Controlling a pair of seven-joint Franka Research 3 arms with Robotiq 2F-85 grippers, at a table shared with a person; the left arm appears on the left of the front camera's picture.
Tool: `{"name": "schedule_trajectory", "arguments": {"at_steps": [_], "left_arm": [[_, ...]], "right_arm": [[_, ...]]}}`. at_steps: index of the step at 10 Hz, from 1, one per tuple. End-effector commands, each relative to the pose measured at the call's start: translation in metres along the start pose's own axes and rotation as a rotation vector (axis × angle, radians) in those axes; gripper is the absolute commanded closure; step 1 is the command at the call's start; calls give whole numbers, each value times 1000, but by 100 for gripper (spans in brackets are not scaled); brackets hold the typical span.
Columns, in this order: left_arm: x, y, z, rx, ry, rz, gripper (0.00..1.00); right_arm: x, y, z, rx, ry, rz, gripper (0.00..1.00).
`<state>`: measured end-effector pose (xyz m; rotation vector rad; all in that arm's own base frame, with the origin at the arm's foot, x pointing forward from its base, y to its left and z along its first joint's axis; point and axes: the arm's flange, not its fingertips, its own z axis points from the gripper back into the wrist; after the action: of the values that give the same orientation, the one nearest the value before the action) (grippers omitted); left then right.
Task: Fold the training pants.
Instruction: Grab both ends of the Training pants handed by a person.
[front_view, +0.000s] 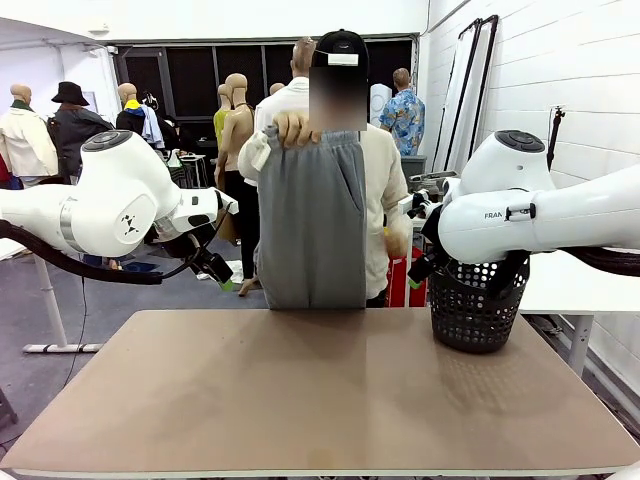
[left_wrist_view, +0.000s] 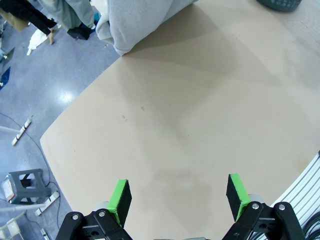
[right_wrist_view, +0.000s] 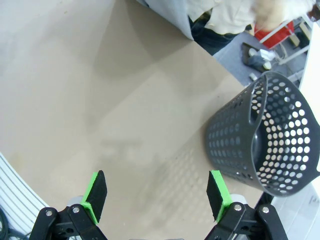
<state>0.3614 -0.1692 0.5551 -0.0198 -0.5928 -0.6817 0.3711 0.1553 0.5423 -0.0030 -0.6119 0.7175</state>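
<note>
Both arms are up off the table (front_view: 300, 400), one on either side. The left arm comes in from the left edge, its big white joint raised high over the left side. Its wrist angles down and forward, so the left gripper (left_wrist_view: 178, 181) hangs in the air above bare tabletop. The jaws stand wide apart, green pads facing each other, with nothing between them.

On the other side, the right arm reaches in from the right edge, with its forearm level above the black perforated basket (right_wrist_view: 265, 140) at the far right corner. The right gripper (right_wrist_view: 156, 174) points down at the tabletop just beside the basket. Its fingers are also spread wide and hold nothing, and the basket sits off beyond one pad.

At the far edge a person stands holding up the training pants (front_view: 312, 220). One hand (front_view: 292, 128) is bunched around the waistband at about chin height, and the grey fabric hangs straight down in front of the person's body. The lower end reaches the middle of the table's far edge, and from the left wrist camera the hem appears to sit right at that edge. Both grippers are well apart from the pants.
</note>
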Motion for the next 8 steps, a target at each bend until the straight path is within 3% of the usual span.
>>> {"name": "schedule_trajectory", "arguments": {"at_steps": [1, 8], "left_arm": [[0, 0, -1, -3, 0, 1, 0], [0, 0, -1, -3, 0, 1, 0]], "right_arm": [[0, 0, 0, 0, 0, 0, 0], [0, 0, 0, 0, 0, 0, 0]]}}
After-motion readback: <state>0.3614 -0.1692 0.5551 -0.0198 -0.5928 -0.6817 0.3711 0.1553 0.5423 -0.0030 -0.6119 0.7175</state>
